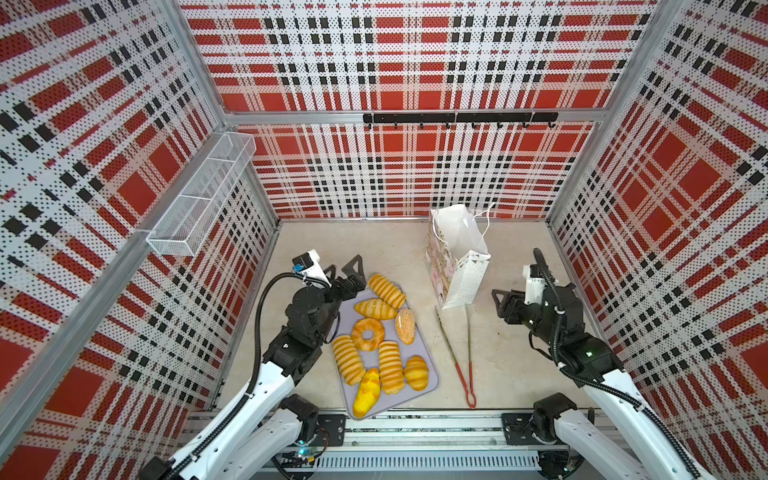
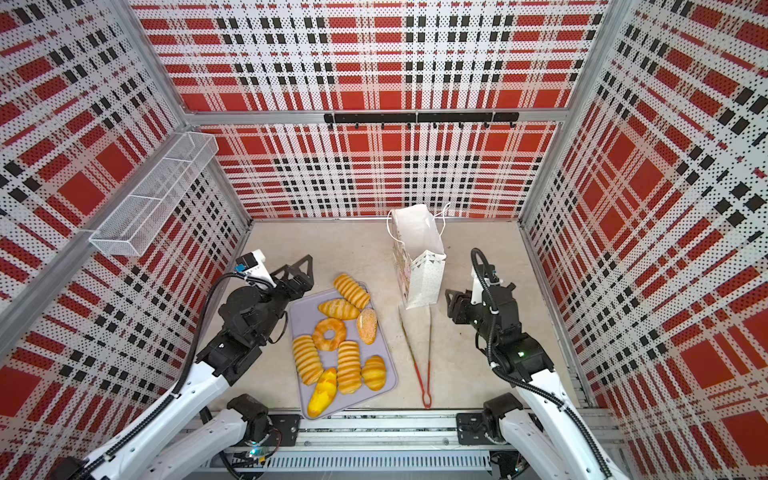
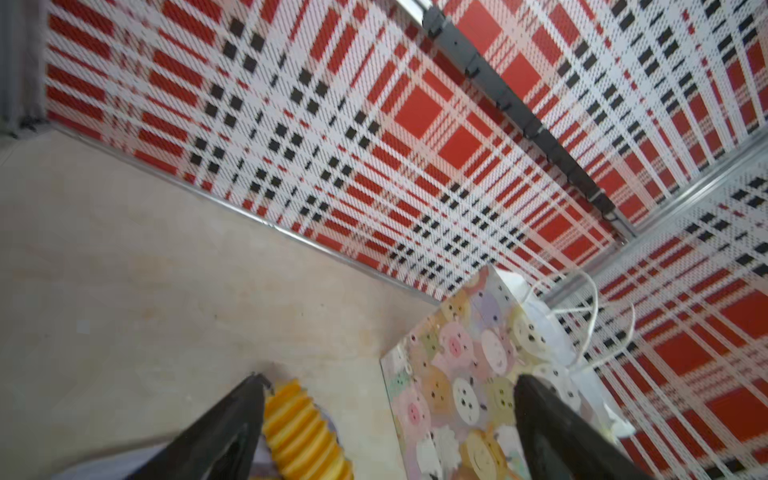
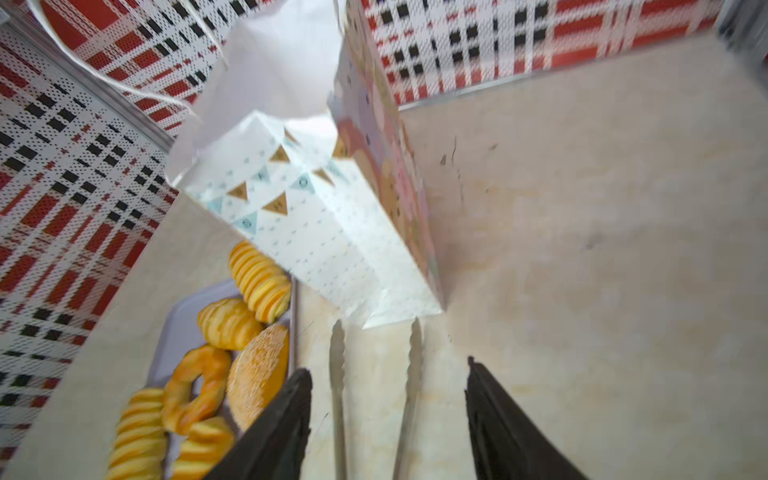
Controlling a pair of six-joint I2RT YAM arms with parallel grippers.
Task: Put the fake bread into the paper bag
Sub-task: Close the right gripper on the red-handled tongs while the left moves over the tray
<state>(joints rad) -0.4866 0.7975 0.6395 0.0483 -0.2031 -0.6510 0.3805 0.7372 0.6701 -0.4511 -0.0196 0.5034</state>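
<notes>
In both top views my left claw (image 1: 344, 266) is spread wide and empty at the tray's (image 1: 345, 316) far corner. My right claw (image 1: 500, 301) is parted and empty too. The fake bread (image 1: 390, 365) lies on the tray, and the paper bag (image 1: 463, 278) stands upright beside it.

Tray (image 2: 301, 328) holds fake bread (image 1: 368, 334); tongs (image 1: 469, 353) to its right; paper bag (image 1: 461, 266) behind tongs.

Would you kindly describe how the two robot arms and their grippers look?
The left arm and right arm have white lower links, black joint housings and black ribbed cable hoses. The left gripper and right gripper are black with triangular open-frame jaws, beside white wrist cameras.
</notes>
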